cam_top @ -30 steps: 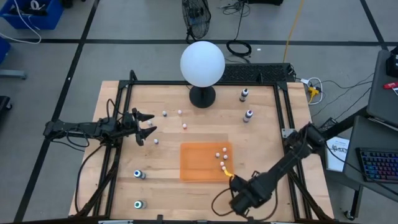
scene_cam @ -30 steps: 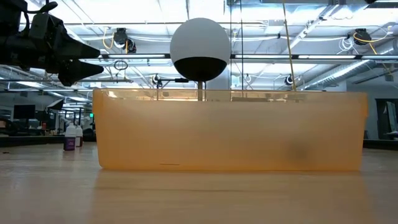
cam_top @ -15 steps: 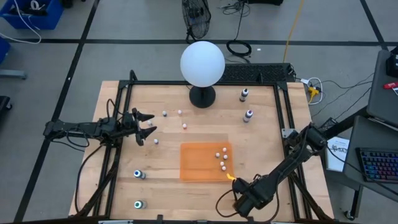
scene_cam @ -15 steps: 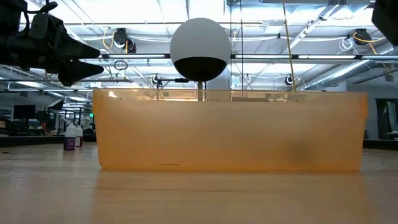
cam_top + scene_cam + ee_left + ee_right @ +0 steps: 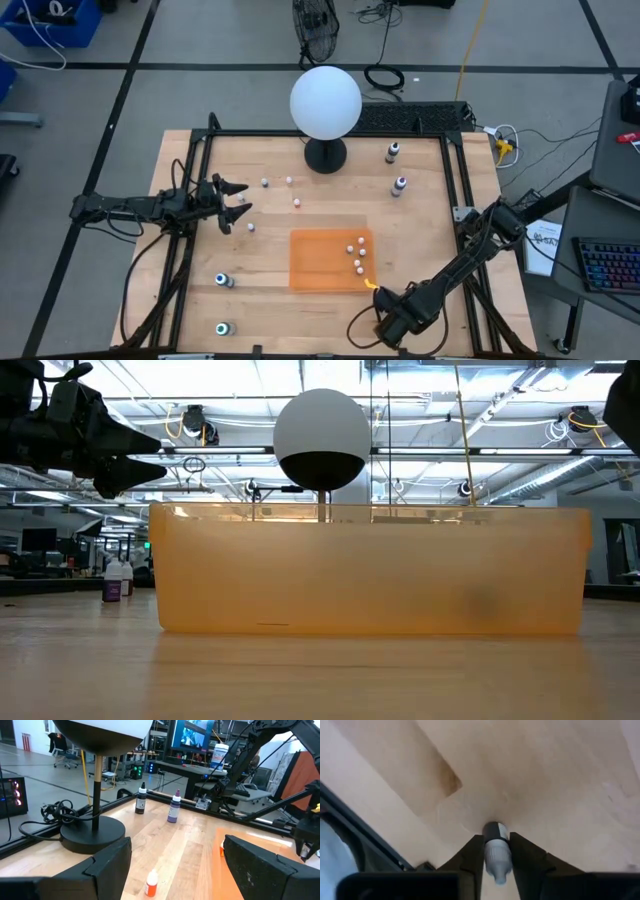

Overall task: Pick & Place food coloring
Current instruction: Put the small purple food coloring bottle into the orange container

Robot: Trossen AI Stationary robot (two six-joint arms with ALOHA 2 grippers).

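Note:
Several small white-capped food coloring bottles (image 5: 358, 254) (image 5: 289, 181) stand on the orange mat (image 5: 318, 262). More are scattered on the wood: near the lamp, at the far right (image 5: 400, 186) and at the near left (image 5: 223, 281). My right gripper (image 5: 385, 322) is by the table's near edge, just off the mat's near right corner, closing on one dark-bodied bottle (image 5: 495, 836). My left gripper (image 5: 241, 198) hovers open over the table's left half, with a bottle (image 5: 151, 883) ahead of it. My right gripper is closing on a food coloring bottle between its two fingers (image 5: 472, 857), one on each side of the bottle's upper body (image 5: 495, 840), just below the white cap. The bottle lies along the fingers with its cap toward the wrist. Whether its base touches the wood cannot be told.
A big white globe lamp (image 5: 325, 103) on a black base (image 5: 325, 156) stands at the far middle. A yellow-orange part of my right gripper shows at the mat's near right corner. Black frame rails (image 5: 455, 190) run along the table's sides. Bare wood lies around the mat.
My right arm has drifted slightly toward the table's near edge and come down, its fingers only now closing on the bottle; a dark part of it has come into the low view's upper right corner and grown there.

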